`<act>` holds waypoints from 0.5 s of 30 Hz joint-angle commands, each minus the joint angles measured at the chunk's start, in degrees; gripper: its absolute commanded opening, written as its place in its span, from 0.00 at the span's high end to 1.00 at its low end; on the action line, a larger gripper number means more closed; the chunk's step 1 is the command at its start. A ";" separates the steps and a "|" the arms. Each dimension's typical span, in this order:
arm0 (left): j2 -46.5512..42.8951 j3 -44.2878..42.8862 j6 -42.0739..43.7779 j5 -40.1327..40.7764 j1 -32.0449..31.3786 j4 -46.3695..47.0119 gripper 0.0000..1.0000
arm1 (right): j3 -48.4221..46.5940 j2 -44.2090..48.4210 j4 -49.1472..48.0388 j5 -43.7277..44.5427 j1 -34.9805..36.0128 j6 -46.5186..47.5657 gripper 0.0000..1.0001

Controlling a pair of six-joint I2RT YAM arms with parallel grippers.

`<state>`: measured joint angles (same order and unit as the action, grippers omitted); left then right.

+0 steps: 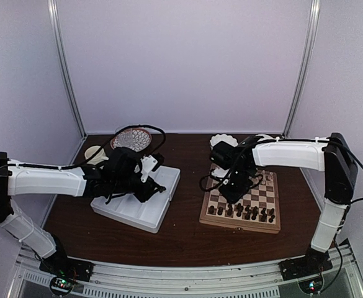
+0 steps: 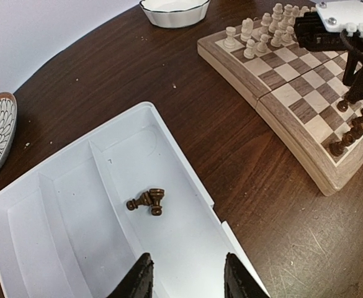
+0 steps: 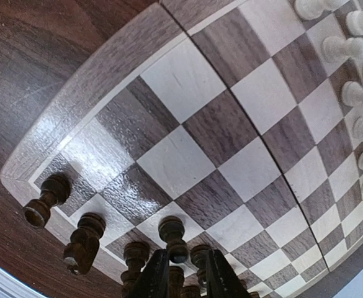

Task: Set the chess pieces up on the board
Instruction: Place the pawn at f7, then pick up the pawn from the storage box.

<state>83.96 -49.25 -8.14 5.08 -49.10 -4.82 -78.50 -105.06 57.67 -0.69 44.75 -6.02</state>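
- The right hand (image 3: pixel 184 273) hangs low over the board (image 3: pixel 169 81). Its fingers are slightly apart around one of the dark chess pieces (image 3: pixel 172 233), and I cannot tell whether they grip it.
- Other dark ones stand along that edge.
- The left hand (image 2: pixel 187 273) is open and empty above a white tray (image 2: pixel 63 192) holding some tipped-over pieces (image 2: pixel 147 200).
- Both sit on the table (image 2: pixel 187 81).

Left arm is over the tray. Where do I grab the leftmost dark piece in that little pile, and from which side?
Pinch the dark piece across its slim middle, coming straight down with the open left gripper. It lies on its side on the tray floor, one end free, the other touching a neighbour, so a sideways approach would probably knock that one.
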 commanded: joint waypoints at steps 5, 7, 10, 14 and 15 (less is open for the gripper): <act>3.83 -2.63 -1.13 1.46 0.42 0.49 0.61 | 2.59 12.72 -9.05 8.37 0.16 -2.36 0.75; 5.67 -3.58 -0.96 2.01 0.68 -0.13 0.62 | 4.36 15.22 -12.35 9.38 0.19 -2.50 0.75; 8.73 -4.98 -1.21 0.57 2.27 -0.32 0.65 | 7.91 18.74 -18.47 9.63 0.41 -2.24 0.75; 13.19 -8.17 -1.35 -2.07 4.20 -1.82 0.72 | 12.31 23.97 -25.15 9.36 0.60 -2.25 0.74; 14.12 -9.19 -1.08 -2.52 4.47 -2.27 0.73 | 13.51 25.20 -26.79 9.23 0.68 -2.24 0.73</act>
<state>95.09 -54.54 -8.95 4.84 -46.26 -6.04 -68.95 -83.94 39.97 7.01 44.88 -7.79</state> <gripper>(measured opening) 0.288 0.256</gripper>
